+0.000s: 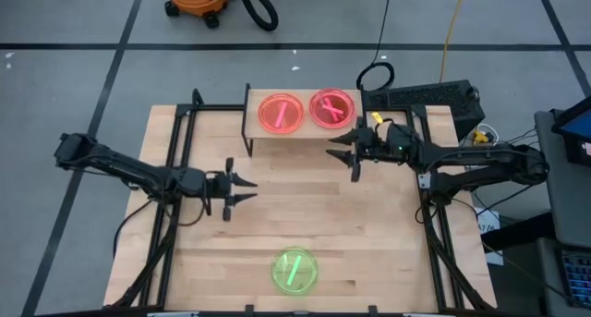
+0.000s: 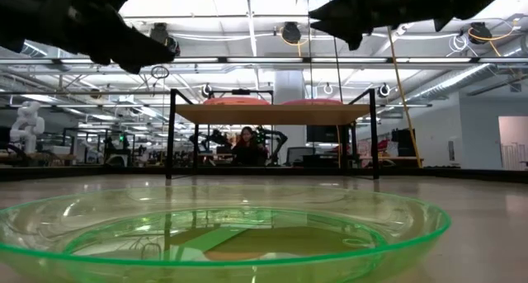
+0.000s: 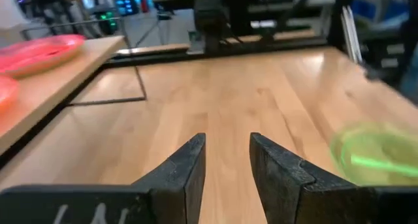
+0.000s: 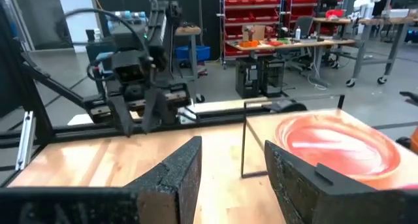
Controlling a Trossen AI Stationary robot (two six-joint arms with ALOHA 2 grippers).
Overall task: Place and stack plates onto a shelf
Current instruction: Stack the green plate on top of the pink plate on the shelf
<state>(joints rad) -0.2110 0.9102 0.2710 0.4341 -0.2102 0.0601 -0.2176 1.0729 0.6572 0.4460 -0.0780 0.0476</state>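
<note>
Two pink/red plates [image 1: 281, 113] [image 1: 333, 107] rest side by side on the shelf [image 1: 254, 141], a light-wood board on black legs at the table's far side. A neon green plate [image 1: 295, 270] lies flat on the table near its near edge; the low view shows this green plate [image 2: 223, 233] close up. My left gripper [image 1: 247, 190] hovers open over the table's left middle, holding nothing. My right gripper [image 1: 338, 147] is open and empty, in the air just off the shelf's right front corner. The shelf's plate [image 4: 336, 145] shows past my right gripper [image 4: 232, 168].
Black frame rails [image 1: 175, 160] run along the table's left and right sides. Bare wood [image 1: 305, 201] lies between the shelf and the green plate. A keyboard [image 1: 425, 100] and cables sit past the far right corner. A person [image 2: 246, 147] sits in the room beyond.
</note>
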